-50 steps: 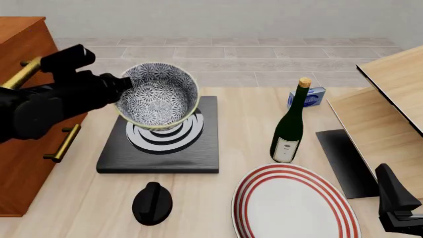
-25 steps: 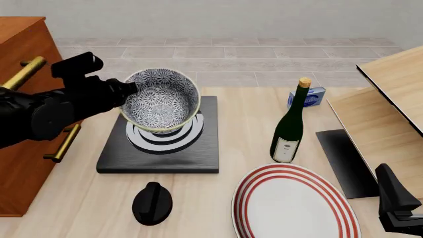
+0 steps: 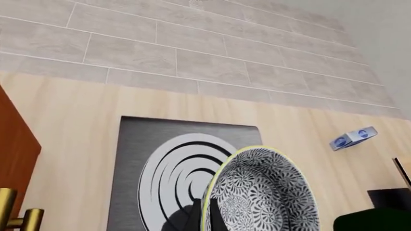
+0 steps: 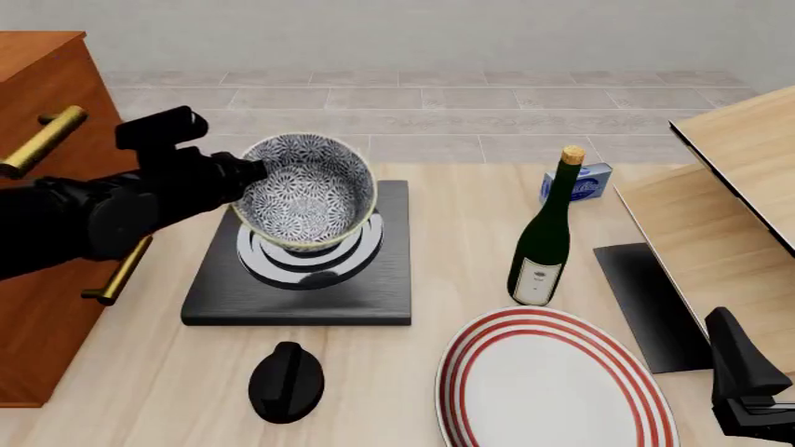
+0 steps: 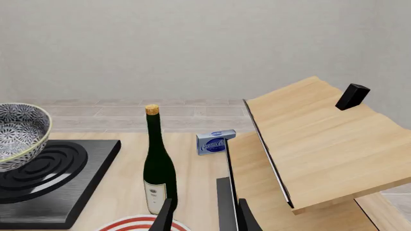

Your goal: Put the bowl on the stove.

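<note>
Above the stove (image 4: 372,279), claw-held bowl (image 4: 311,191).

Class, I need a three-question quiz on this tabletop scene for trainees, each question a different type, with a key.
1. True or false: the bowl is held tilted above the stove.
2. Which gripper grips the bowl's rim? A) left gripper B) right gripper
3. Fill in: the wine bottle stands between the stove and the ____ box.

Key: 1 true; 2 A; 3 blue.
</note>
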Controlling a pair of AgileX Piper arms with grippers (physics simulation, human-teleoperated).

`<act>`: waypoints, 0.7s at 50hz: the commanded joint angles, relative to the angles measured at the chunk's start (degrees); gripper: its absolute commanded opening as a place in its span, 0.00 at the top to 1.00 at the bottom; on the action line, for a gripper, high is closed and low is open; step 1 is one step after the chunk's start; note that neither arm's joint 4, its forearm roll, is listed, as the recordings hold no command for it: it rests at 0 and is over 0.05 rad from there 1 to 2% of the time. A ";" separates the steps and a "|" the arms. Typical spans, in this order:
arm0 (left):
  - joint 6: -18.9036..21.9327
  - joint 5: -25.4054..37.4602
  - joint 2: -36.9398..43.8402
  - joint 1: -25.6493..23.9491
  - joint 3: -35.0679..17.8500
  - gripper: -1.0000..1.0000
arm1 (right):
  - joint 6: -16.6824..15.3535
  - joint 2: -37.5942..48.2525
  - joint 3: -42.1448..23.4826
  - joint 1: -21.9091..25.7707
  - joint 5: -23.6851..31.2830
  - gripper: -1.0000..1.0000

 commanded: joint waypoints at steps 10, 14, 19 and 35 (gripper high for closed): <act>1.48 -2.69 3.32 1.06 -1.50 1.00 | 0.01 0.01 0.00 -0.01 0.00 0.00; 1.87 -3.26 4.18 1.40 -1.51 1.00 | -0.02 -0.01 0.00 0.01 0.00 0.00; 2.22 -3.98 4.78 1.66 -1.59 1.00 | 0.00 0.00 0.00 0.00 0.00 0.00; 3.14 -5.46 5.90 1.48 -1.24 1.00 | 0.03 0.00 0.00 0.00 0.00 0.00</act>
